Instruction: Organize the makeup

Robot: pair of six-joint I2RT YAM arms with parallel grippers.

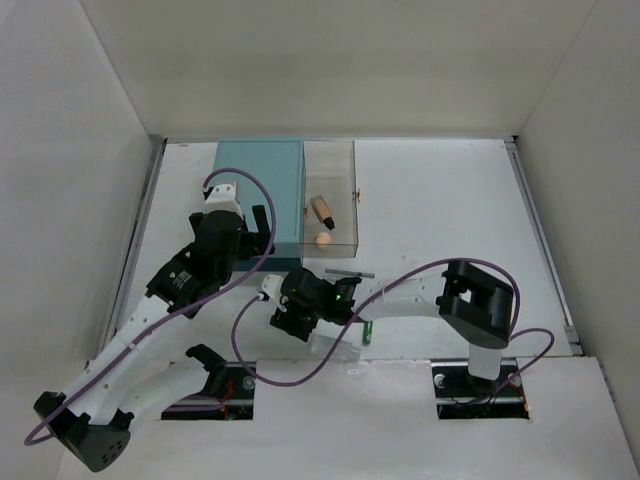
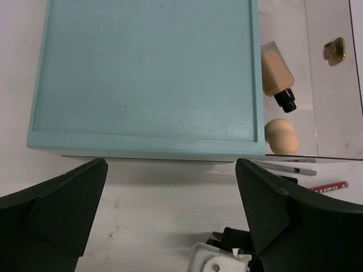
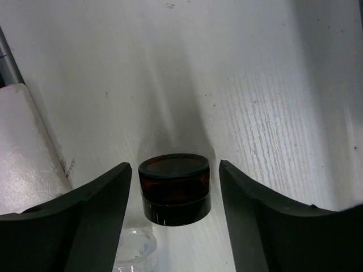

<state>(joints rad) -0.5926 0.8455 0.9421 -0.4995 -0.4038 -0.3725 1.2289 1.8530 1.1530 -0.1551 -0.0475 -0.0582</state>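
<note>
A tiny black jar (image 3: 174, 190) sits on the table between the fingers of my right gripper (image 3: 174, 215), which is open with a gap on each side. In the top view this gripper (image 1: 289, 322) covers the jar. The tan black-capped tube (image 1: 322, 210) and beige sponge (image 1: 323, 239) lie in the clear tray (image 1: 345, 160); both show in the left wrist view, tube (image 2: 277, 71) and sponge (image 2: 282, 136). A grey pencil (image 1: 350, 271), a green stick (image 1: 367, 332) and a clear packet (image 1: 335, 346) lie near the right arm. A pink pencil (image 2: 329, 186) shows beside the grey pencil (image 2: 283, 168). My left gripper (image 2: 170, 221) is open and empty, above the front edge of the teal box.
The large teal box (image 1: 260, 190) stands at the back left, joined to the clear tray, which has a gold clasp (image 2: 334, 51). A clear round piece (image 3: 133, 249) lies just under the jar. White walls close the table on three sides.
</note>
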